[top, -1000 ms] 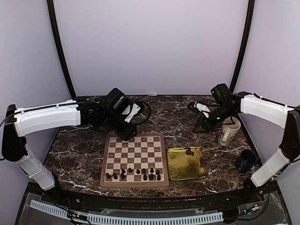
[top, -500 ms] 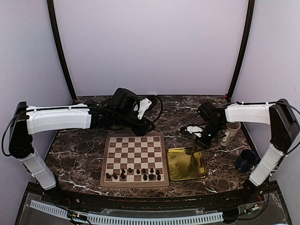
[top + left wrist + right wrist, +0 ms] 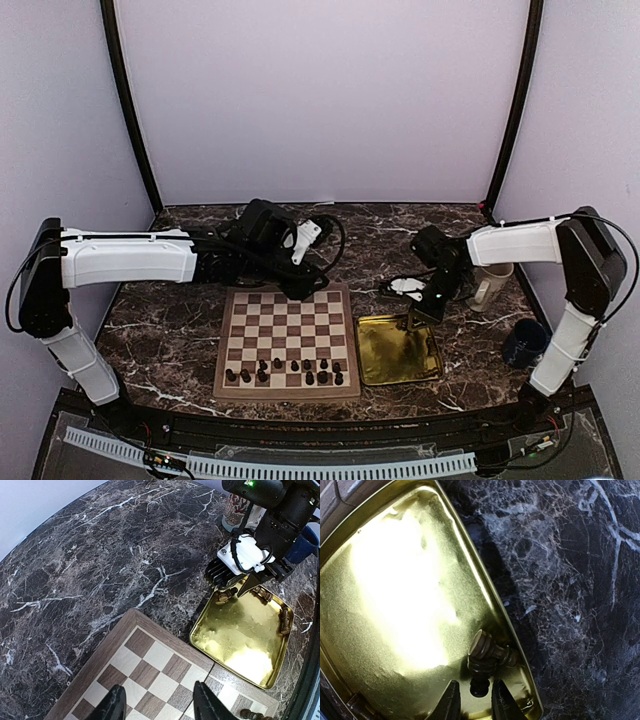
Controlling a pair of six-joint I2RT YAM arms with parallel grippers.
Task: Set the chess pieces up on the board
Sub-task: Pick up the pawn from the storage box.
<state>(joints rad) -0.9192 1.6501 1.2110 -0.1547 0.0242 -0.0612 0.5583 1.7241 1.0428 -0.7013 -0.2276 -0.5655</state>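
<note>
pick step: right hand (image 3: 476,702) sits low in the gold tray (image 3: 372,362) corner, straddling a chess piece (image 3: 479,686), clamped or not i cannot tell. left hand (image 3: 160,706), apart and empty, hovers over the board (image 3: 290,320) far edge. other chess pieces (image 3: 300,368) stand on its near rows. next: clamp, lift straight, carry over.

Right gripper (image 3: 424,311) has been swung down and inward from up near the white mug (image 3: 488,284) to the far corner of the gold tray (image 3: 386,352), its jaws narrowed either side of a chess piece (image 3: 479,684) lying there, while the left gripper (image 3: 300,288) has been shifted rightward along the far edge of the board (image 3: 288,322).
</note>
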